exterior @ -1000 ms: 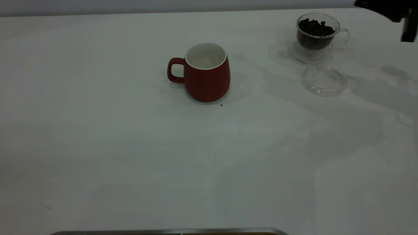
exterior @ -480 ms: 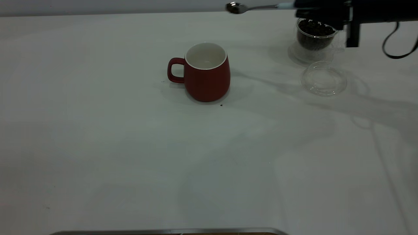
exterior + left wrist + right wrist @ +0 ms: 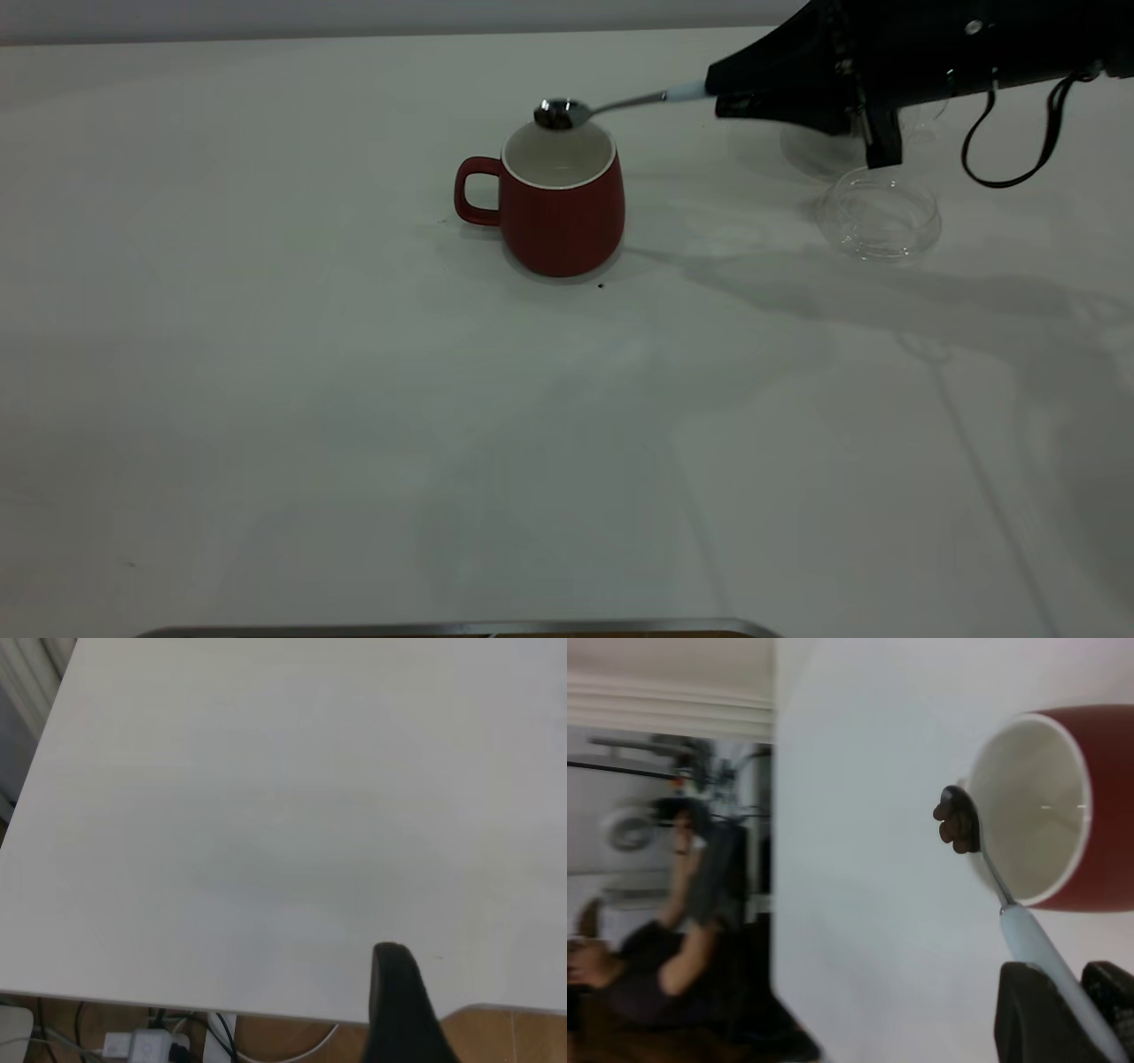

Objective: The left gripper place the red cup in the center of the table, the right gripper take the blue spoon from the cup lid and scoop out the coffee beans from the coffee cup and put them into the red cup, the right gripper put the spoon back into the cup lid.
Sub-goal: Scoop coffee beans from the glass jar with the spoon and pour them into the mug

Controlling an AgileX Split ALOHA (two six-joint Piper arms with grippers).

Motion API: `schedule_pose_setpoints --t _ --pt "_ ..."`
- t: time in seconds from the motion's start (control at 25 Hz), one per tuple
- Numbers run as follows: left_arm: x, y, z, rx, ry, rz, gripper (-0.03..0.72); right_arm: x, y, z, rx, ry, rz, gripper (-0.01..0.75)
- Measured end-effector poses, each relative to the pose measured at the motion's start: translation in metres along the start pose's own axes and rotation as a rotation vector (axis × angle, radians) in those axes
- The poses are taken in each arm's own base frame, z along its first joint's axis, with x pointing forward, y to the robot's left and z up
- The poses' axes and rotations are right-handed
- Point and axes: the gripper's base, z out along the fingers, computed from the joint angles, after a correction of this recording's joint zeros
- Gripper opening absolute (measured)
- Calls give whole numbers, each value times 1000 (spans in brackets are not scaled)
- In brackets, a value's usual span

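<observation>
The red cup (image 3: 558,213) stands upright near the middle of the table (image 3: 354,399), handle to the left, and its white inside looks empty. My right gripper (image 3: 722,89) reaches in from the right, shut on the pale handle of the blue spoon (image 3: 620,104). The spoon's bowl hovers over the cup's far rim. In the right wrist view the spoon (image 3: 983,868) carries a few coffee beans (image 3: 953,822) beside the red cup (image 3: 1109,806), held by the right gripper (image 3: 1074,1014). The cup lid (image 3: 879,217) lies bare. The coffee cup is hidden behind the right arm. My left gripper (image 3: 399,1001) is parked over the table's edge.
A dark speck (image 3: 601,285) lies by the red cup's base. A metal strip (image 3: 461,629) runs along the near edge. Cables and a power strip (image 3: 142,1045) lie below the table edge. A person (image 3: 647,957) sits beyond the left side.
My right gripper came in from the upper right with the spoon and moved left and down. The spoon's bowl now sits over the red cup's rim. The arm now covers the coffee cup.
</observation>
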Motion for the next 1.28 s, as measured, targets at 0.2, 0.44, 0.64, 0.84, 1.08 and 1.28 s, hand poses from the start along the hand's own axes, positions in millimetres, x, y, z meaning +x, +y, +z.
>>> schedule_pose_setpoints --t 0.2,0.44,0.64,0.84,1.08,1.28 --pt "0 0 0 0 0 0 516 0 -3 5 63 -23 -49 115" --pt "0 0 0 0 0 0 516 -1 -5 7 101 -35 -159 115" --pt "0 0 0 0 0 0 516 2 -2 11 101 -20 -281 115" --pt "0 0 0 0 0 0 516 3 -1 12 101 -8 -451 115" --pt "0 0 0 0 0 0 516 2 -2 12 107 2 -657 115" --pt "0 0 0 0 0 -1 516 3 3 11 73 -1 -644 115"
